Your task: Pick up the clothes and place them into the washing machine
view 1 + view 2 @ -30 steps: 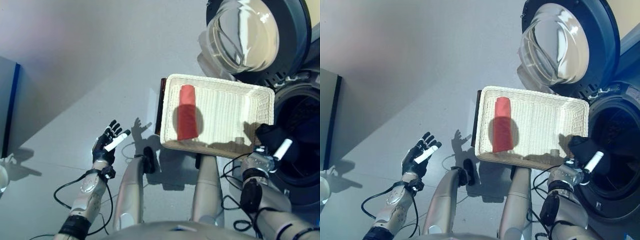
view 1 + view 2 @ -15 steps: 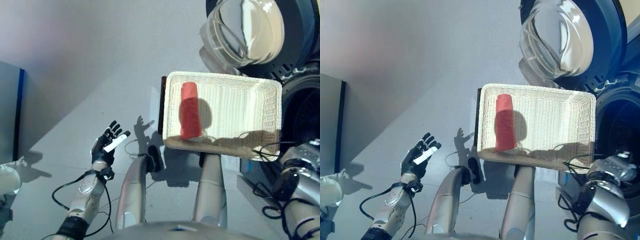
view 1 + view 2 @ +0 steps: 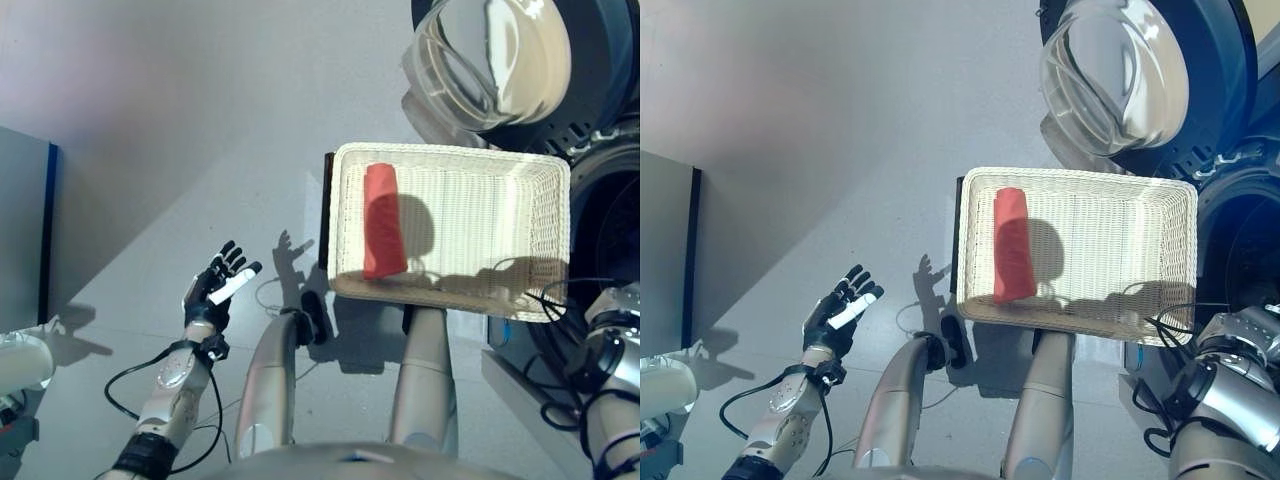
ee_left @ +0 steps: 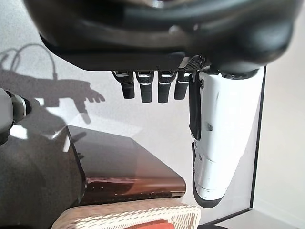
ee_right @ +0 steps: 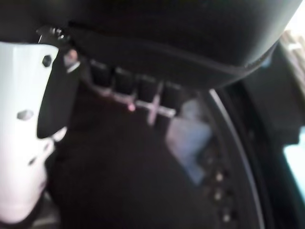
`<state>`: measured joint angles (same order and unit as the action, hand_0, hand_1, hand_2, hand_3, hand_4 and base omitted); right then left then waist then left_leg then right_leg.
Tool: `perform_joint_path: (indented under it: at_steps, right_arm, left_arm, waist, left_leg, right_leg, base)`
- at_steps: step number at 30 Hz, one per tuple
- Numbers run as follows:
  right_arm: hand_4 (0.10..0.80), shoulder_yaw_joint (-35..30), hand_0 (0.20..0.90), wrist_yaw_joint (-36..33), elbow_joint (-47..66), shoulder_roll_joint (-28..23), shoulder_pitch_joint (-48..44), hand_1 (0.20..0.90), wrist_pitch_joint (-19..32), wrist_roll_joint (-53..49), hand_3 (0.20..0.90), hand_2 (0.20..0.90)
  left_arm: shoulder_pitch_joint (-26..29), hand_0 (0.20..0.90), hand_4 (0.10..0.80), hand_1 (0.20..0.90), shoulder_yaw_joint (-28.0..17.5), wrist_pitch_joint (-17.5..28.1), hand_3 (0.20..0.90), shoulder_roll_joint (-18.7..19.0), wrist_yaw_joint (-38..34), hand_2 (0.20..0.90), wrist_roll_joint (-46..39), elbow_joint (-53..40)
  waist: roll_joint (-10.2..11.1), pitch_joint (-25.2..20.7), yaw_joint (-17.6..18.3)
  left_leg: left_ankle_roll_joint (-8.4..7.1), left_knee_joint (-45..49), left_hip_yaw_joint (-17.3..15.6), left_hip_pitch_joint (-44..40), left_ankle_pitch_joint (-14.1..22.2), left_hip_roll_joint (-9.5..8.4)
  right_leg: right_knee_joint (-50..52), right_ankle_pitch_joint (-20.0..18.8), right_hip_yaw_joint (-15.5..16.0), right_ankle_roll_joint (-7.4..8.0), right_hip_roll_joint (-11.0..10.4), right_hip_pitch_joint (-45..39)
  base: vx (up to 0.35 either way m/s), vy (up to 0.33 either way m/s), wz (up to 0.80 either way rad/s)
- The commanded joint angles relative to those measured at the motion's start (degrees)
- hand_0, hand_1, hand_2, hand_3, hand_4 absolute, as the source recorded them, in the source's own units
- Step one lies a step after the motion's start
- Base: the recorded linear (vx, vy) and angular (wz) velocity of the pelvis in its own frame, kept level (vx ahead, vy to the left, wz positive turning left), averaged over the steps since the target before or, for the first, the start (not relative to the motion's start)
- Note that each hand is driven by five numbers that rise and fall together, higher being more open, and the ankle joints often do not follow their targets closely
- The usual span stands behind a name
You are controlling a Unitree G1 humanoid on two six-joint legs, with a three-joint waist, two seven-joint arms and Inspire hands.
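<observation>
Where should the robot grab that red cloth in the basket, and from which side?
Probably around the middle of the red cloth, coming down from above. It lies as a long roll along the left wall of the white basket, so a sideways approach looks blocked there. Fingers would close across its narrow width. The left hand hangs open over the floor.

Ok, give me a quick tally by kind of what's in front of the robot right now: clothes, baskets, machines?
Red rolled cloth in the basket: 1
White wicker basket: 1
Washing machine, door open: 1
Total: 3
The right wrist view looks into the dark drum; I can't tell whether any garment lies in there.
</observation>
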<state>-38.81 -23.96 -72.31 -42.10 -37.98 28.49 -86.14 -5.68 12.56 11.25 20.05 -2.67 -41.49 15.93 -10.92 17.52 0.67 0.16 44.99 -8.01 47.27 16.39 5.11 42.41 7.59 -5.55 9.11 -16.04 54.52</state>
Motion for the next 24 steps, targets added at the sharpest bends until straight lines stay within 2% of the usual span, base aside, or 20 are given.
perform_joint_path:
  at_steps: [1,4,6,11,15,17,18,21,24]
  right_arm:
    - [0.8,2.57,0.9,0.63,-1.3,-6.0,3.0,0.9,3.51,3.83,0.9,0.9]
    - [0.8,2.58,0.9,0.6,-1.39,-4.61,3.28,0.9,3.35,3.75,0.9,0.9]
    - [0.8,2.96,0.9,1.6,-0.34,-0.8,4.48,0.9,2.72,3.38,0.9,0.9]
    - [0.8,5.27,0.9,2.14,1.97,3.89,5.16,0.9,2.11,5.82,0.9,0.9]
    - [0.8,14.02,0.9,1.66,6.65,12.76,7.87,0.9,-0.53,17.51,0.9,0.9]
    - [0.8,21.33,0.9,0.45,9.18,17.72,8.78,0.9,-2.61,27.16,0.9,0.9]
    - [0.8,21.42,0.9,-0.01,9.53,17.96,8.82,0.9,-2.67,27.54,0.9,0.9]
    - [0.8,29.65,0.9,-1.56,14.45,22.55,10.11,0.9,-4.84,39.08,0.9,0.9]
    - [0.8,33.77,0.9,-1.88,18.82,26.41,11.71,0.9,-5.74,43.92,0.9,0.9]
  left_arm:
    - [-1.66,0.9,0.8,0.9,-1.32,3.74,0.9,2.87,-1.16,0.9,-0.61,-2.95]
    - [-1.58,0.9,0.8,0.9,-1.58,3.84,0.9,2.84,-1.12,0.9,-0.86,-2.85]
    - [-1.74,0.9,0.8,0.9,-2.01,3.74,0.9,2.9,-0.94,0.9,-1.4,-3.22]
    - [-2.23,0.9,0.8,0.9,-2.55,3.9,0.9,2.96,-0.72,0.9,-1.57,-3.04]
    - [-3.24,0.9,0.8,0.9,-3.74,4.89,0.9,3.09,-1.05,0.9,-0.98,-3.76]
    - [-3.25,0.9,0.8,0.9,-4.27,5.26,0.9,3.07,-1.54,0.9,-0.32,-3.42]
    - [-3.35,0.9,0.8,0.9,-4.42,5.26,0.9,3.06,-1.52,0.9,-0.3,-3.42]
    - [-3.13,0.9,0.8,0.9,-5.16,6.07,0.9,2.82,-2.37,0.9,1.32,-3.11]
    - [-3.17,0.9,0.8,0.9,-5.51,6.43,0.9,2.4,-2.8,0.9,2.67,-3.18]
  waist:
    - [1.12,-2.99,0.88]
    - [1.39,-2.71,0.93]
    - [2.2,-2.25,0.96]
    - [3.22,-1.81,0.97]
    - [4.77,-0.93,0.65]
    - [5.5,-0.55,0.31]
    - [5.57,-0.55,0.46]
    - [6.41,-0.19,0.22]
    - [7.04,-0.15,0.26]
  left_leg:
    - [-6.34,-3.82,6.1,-3.7,-2.34,4.04]
    - [-6.29,-3.86,6.2,-3.79,-2.4,4.01]
    - [-6.16,-3.45,6.43,-3.61,-2.46,3.98]
    - [-5.94,-3.69,6.44,-3.58,-2.7,3.67]
    - [-5.58,-3.99,6.47,-3.67,-3.14,3.33]
    - [-5.34,-3.87,6.54,-3.72,-3.37,3.07]
    - [-5.34,-3.89,6.53,-3.75,-3.38,3.05]
    - [-5.15,-3.73,6.45,-3.9,-3.56,2.98]
    - [-4.93,-3.56,6.52,-3.68,-3.65,2.82]
  right_leg:
    - [-1.43,-0.39,-0.04,-1.52,-1.02,-4.13]
    - [-1.57,-0.41,0.38,-1.44,-1.06,-4.76]
    - [-1.8,-0.71,0.81,-1.42,-1.16,-5.42]
    - [-3.14,-1.47,1.33,-1.33,-1.4,-6.37]
    - [-4.46,-2.74,1.35,-1.21,-1.63,-7.25]
    - [-5.06,-3.32,1.31,-1.37,-1.7,-7.7]
    - [-5.07,-3.32,1.31,-1.36,-1.72,-7.74]
    - [-5.93,-4.1,1.42,-1.45,-1.8,-8.26]
    - [-6.38,-4.6,1.58,-1.38,-1.97,-8.46]
  base:
    - [0.0,0.0,0.0]
    - [0.0,0.0,0.0]
    - [-0.007,-0.007,0.02]
    - [-0.013,0.024,0.08]
    - [-0.007,0.007,0.01]
    - [-0.016,0.016,0.01]
    - [0.0,0.0,0.0]
    - [0.0,0.0,0.0]
    - [0.0,0.0,0.0]
